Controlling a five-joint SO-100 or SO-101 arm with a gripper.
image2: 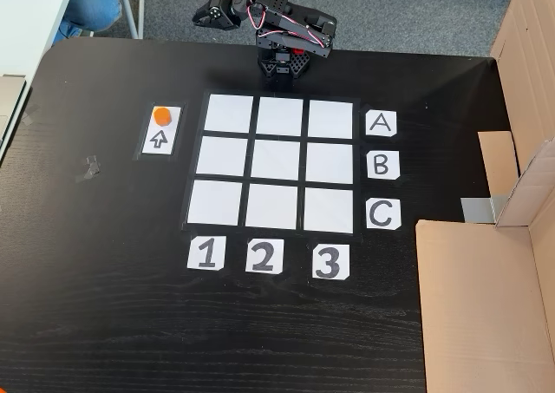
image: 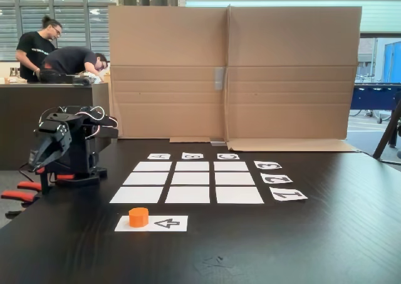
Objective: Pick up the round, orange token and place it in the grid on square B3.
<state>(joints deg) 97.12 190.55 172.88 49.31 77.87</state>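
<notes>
Orange token (image: pixel 138 217) is sitting on the arrow sheet (image: pixel 166 223), apart from the grid (image2: pixel 270 162); the folded arm's hand (image2: pixel 205 14) is resting off-grid, its jaws shut.

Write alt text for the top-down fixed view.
An orange token sits on a white arrow sheet left of an empty 3x3 paper grid on a black table. The folded robot arm rests beyond the grid's top edge.

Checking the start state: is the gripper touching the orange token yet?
Apart. A fixed view from above shows the gripper folded beyond the table edge, with bare table between it and the token.
</notes>
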